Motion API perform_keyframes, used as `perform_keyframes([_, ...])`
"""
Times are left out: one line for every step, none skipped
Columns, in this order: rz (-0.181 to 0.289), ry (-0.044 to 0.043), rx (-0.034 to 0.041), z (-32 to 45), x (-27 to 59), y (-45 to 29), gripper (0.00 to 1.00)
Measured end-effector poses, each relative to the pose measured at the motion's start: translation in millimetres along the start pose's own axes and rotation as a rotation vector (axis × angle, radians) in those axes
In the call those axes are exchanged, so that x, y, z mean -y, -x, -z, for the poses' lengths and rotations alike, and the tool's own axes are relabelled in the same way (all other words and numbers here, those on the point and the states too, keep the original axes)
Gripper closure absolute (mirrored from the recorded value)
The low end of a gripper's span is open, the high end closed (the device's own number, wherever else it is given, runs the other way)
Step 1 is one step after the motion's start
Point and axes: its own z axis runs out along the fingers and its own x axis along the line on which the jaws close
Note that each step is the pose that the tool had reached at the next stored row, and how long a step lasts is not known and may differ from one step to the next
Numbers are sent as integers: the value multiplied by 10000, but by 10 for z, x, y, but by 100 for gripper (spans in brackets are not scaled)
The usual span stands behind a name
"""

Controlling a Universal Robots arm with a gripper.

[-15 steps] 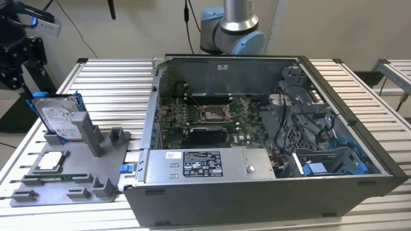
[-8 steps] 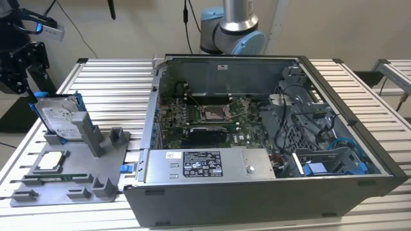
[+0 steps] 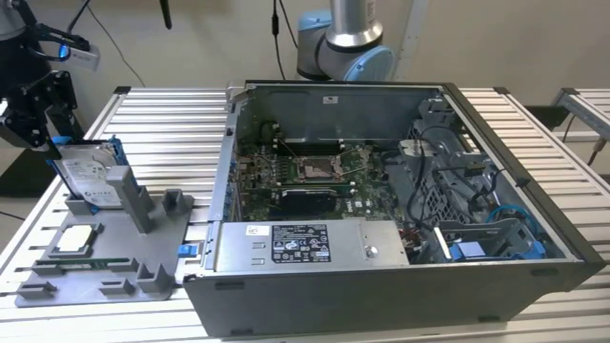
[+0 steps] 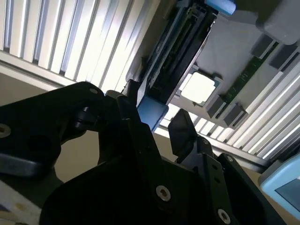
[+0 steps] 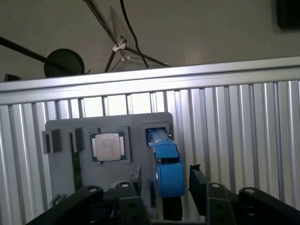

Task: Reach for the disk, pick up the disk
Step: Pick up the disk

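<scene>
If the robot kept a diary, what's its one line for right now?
step: reaching disk | gripper: open, straddling disk's blue rail | disk: upright in grey holder

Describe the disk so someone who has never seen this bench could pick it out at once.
Left of the open computer case in the exterior view lies a grey holder tray. The disk stands upright in it, just below the gripper. Unlike the flat square chip, it has blue side rails and a white label.
</scene>
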Motion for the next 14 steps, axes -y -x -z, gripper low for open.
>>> perform_keyframes([21,-7,5,-16,0,0,0])
perform_keyframes([38,-12,8,-26,0,0,0])
perform_keyframes([42,-13,8,-28,0,0,0])
perform_keyframes([43,-14,7,-28,0,0,0])
perform_keyframes([44,-13,7,-28,0,0,0])
perform_keyframes([44,-13,8,-28,0,0,0])
perform_keyframes([44,-13,8,-28,0,0,0])
perform_keyframes([45,-13,7,-30,1,0,0])
perform_keyframes([45,-18,10,-37,1,0,0])
perform_keyframes([46,-24,10,-45,0,-1,0])
perform_keyframes([46,-38,11,-58,-2,-1,0])
perform_keyframes([44,-64,12,-74,-6,0,0])
perform_keyframes([44,-93,16,-93,-11,-1,0])
perform_keyframes([44,-122,19,-113,-15,-2,0])
